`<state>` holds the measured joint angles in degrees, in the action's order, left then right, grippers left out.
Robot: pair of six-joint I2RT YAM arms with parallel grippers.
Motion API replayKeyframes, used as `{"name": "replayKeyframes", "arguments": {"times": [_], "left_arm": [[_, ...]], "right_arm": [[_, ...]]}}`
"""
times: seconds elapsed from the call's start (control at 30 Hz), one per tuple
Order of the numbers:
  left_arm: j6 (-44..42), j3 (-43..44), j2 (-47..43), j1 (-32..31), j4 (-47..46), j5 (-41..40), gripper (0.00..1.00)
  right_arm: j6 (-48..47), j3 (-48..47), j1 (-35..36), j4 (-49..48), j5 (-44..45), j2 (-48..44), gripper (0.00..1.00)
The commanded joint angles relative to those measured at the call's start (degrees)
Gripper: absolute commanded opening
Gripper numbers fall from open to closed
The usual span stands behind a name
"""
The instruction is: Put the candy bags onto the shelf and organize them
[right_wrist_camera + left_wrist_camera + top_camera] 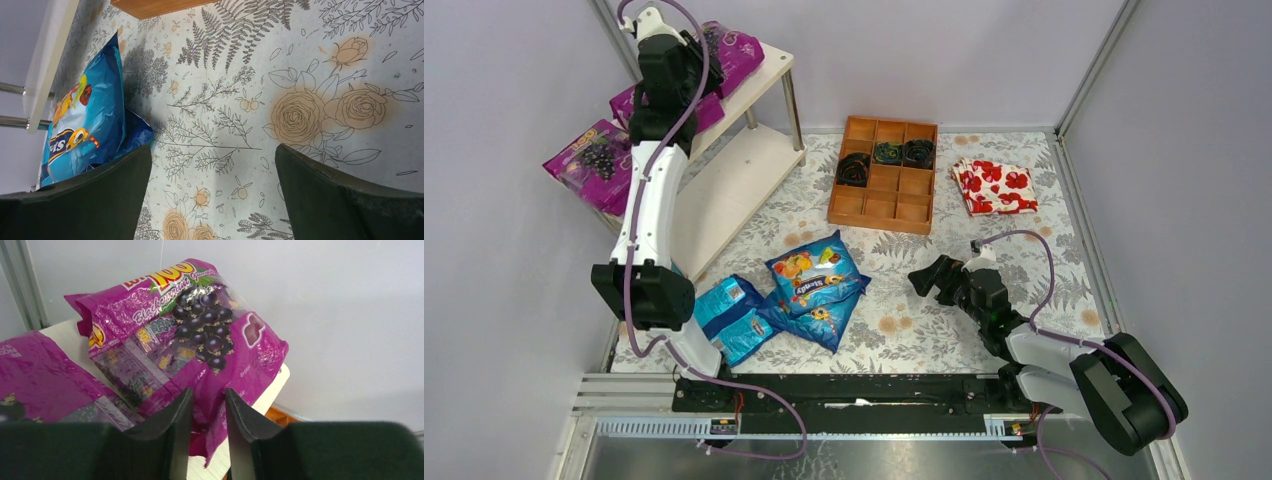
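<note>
The shelf (769,75) stands at the far left. Its top board holds magenta-purple candy bags, one (736,50) at the far end and another (589,155) at the near left. My left gripper (699,45) is raised at the top board. In the left wrist view it (209,390) is closed to a narrow gap on the near edge of the far purple bag (200,325), which lies on the board (272,390). A second purple bag (40,375) lies to its left. Three blue candy bags (814,270) lie piled on the table. My right gripper (921,278) is open and empty, low over the table right of the blue bags (85,120).
An orange-brown compartment tray (884,205) with black coiled items (886,155) sits at the far middle. A folded white cloth with red flowers (994,185) lies to its right. Walls close in the left, back and right. The shelf's lower board (734,170) reaches toward the blue bags.
</note>
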<state>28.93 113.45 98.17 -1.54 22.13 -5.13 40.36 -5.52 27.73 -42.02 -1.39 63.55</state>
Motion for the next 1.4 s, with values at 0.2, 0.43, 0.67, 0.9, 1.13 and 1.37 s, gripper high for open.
{"name": "replayKeyframes", "arguments": {"times": [0.2, 0.43, 0.67, 0.9, 1.13, 1.37], "left_arm": [[-2.88, 0.65, -0.57, -2.03, -3.54, 4.33, 0.07], [-6.48, -5.95, -5.80, -2.06, -8.25, 6.34, 0.00], [-9.06, -6.60, -7.26, -1.93, -7.10, 1.78, 0.00], [-4.98, -1.54, -8.65, -2.54, -2.24, 4.49, 0.59], [-5.58, -14.07, -23.33, -15.70, -3.85, 8.35, 0.78], [-3.52, -45.83, -35.65, -25.67, -3.96, 19.86, 0.85]], "right_arm": [[-0.26, -1.93, -0.15, -1.76, -0.81, 0.27, 1.00], [-0.32, -1.84, -0.17, -1.75, -0.88, 0.15, 1.00], [-0.34, -1.86, -0.15, -1.75, -0.90, 0.17, 1.00], [-0.36, -2.19, -0.17, -1.60, -0.90, 0.64, 1.00], [-0.98, -3.76, -0.18, -0.60, -1.41, 2.48, 1.00], [-1.92, -6.09, -0.17, -0.08, -4.56, 5.69, 1.00]]}}
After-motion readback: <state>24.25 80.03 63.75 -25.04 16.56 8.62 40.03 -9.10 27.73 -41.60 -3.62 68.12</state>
